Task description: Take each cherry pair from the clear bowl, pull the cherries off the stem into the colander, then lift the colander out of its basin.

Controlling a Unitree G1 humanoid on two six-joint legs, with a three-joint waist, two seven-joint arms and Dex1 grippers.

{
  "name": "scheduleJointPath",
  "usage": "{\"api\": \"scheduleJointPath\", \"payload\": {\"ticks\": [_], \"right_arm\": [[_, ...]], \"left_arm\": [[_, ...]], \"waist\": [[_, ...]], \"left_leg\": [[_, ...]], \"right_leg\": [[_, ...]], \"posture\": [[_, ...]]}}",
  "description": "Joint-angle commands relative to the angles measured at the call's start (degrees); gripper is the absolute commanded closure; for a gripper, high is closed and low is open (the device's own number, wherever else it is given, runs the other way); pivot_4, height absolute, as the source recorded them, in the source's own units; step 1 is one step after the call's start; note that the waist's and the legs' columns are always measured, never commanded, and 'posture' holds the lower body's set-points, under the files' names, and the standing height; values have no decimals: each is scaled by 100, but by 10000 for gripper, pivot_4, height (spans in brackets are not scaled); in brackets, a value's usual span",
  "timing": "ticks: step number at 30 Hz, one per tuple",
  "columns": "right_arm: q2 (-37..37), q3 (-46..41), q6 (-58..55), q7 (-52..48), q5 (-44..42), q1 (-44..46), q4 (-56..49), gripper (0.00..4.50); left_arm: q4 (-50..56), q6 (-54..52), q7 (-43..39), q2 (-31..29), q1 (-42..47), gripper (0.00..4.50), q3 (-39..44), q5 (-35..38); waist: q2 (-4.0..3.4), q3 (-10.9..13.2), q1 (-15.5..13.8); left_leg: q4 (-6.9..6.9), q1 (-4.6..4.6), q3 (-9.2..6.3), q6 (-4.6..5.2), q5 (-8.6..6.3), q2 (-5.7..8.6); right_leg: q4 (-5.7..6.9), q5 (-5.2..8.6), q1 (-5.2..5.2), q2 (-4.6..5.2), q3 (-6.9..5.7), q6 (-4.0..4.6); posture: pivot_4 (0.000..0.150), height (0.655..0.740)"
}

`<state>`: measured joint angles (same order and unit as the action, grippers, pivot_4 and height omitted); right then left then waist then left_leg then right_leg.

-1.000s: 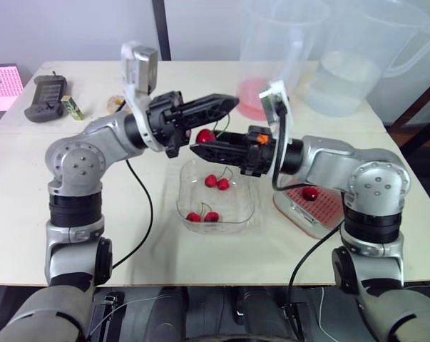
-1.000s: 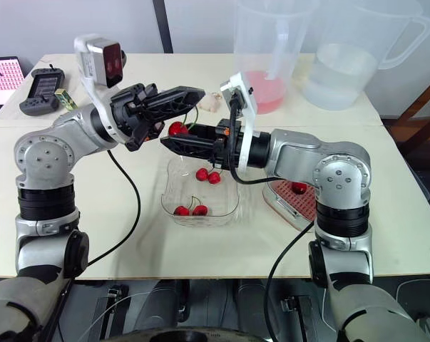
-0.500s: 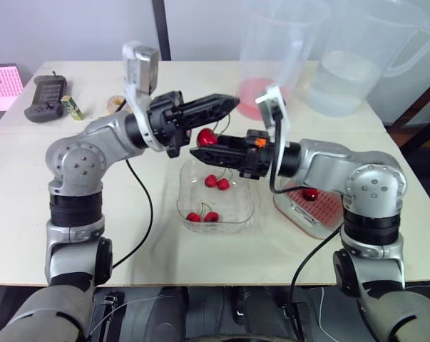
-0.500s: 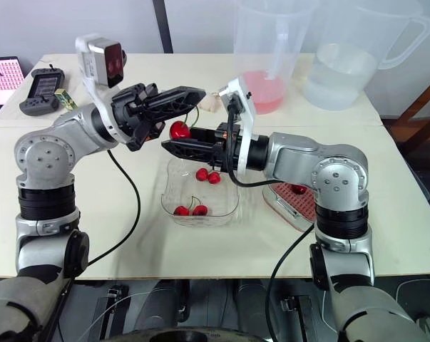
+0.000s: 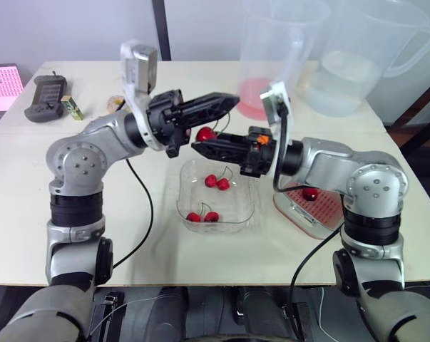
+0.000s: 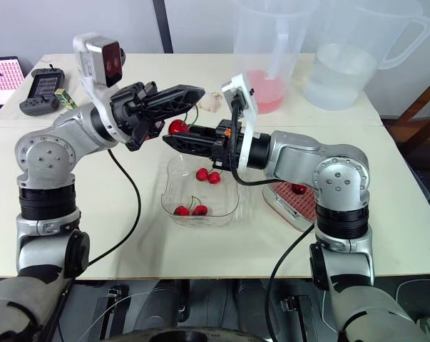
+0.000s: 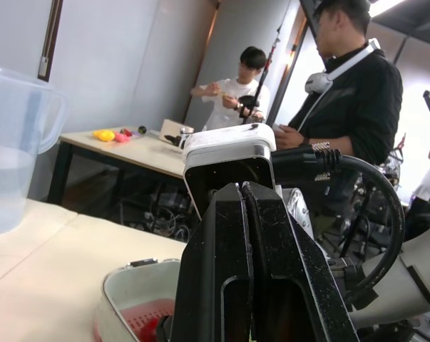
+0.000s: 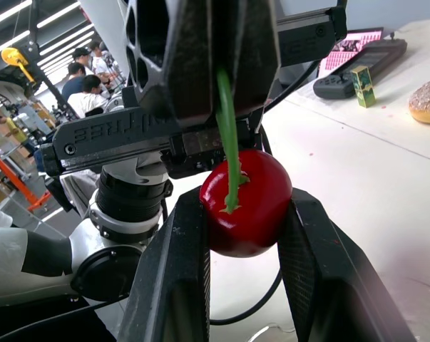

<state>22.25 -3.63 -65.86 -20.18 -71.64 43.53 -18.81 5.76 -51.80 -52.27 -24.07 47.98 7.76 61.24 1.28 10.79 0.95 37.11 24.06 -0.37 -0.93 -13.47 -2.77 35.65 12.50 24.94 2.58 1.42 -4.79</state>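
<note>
Above clear bowl [image 5: 252, 206]: left tool [image 5: 232, 100] pinches stem [image 8: 226, 128], right tool [image 5: 195, 147] apparently clamps cherry [image 8: 247, 203]; both reach inward, level.

Red cherry [image 8: 244, 203] on stem [image 8: 227, 135] above clear bowl [image 5: 252, 214]; two pairs [image 5: 217, 182] inside; lone cherry [image 5: 309, 194] in colander [image 5: 330, 205].

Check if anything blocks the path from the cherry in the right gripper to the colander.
Nothing visible does. The cherry, pinched by the right gripper above the clear bowl, is held by its stem in the left gripper; the colander sits to the robot's right.
</note>
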Motion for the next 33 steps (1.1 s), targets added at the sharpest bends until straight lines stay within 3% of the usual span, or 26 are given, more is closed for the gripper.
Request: {"api": "scheduleJointPath", "payload": {"ticks": [1, 19, 33], "right_arm": [[17, -77, 132, -66, -86, 100, -180, 36865], [281, 502, -497, -35, 63, -212, -249, 36865], [669, 178, -640, -63, -167, -490, -415, 36865]], "left_arm": [[101, 101, -49, -27, 118, 45000, 43, -7], [231, 103, -21, 87, 0, 45000, 63, -39], [239, 137, 27, 226, -16, 45000, 67, -73]], "waist": [[0, 0, 1], [0, 0, -2], [-1, 0, -8]], "left_leg": [[0, 0, 0, 0, 0, 0], [0, 0, 0, 0, 0, 0], [1, 1, 0, 0, 0, 0]], "right_leg": [[0, 0, 0, 0, 0, 0], [0, 1, 0, 0, 0, 2], [-1, 9, 0, 0, 1, 15]], "posture": [[1500, 7400], [1500, 7400], [1500, 7400]]}}
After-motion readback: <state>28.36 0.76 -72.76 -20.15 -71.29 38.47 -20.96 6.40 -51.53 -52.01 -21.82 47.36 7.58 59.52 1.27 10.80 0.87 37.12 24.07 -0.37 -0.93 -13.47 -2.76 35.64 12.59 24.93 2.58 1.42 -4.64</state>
